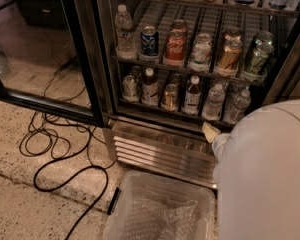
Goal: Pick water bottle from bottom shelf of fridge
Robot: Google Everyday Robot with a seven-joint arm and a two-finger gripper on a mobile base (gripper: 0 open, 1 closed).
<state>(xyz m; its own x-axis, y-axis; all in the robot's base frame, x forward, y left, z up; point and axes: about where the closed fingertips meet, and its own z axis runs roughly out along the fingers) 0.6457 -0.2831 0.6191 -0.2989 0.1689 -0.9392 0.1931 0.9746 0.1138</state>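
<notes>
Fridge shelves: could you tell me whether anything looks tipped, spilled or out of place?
Nothing stands out: cans and bottles on the bottom shelf and the rack above stand upright, no spill visible. Only loose black cables sprawl on the floor beside the fridge. The pincer sits low, before that shelf's right end.
</notes>
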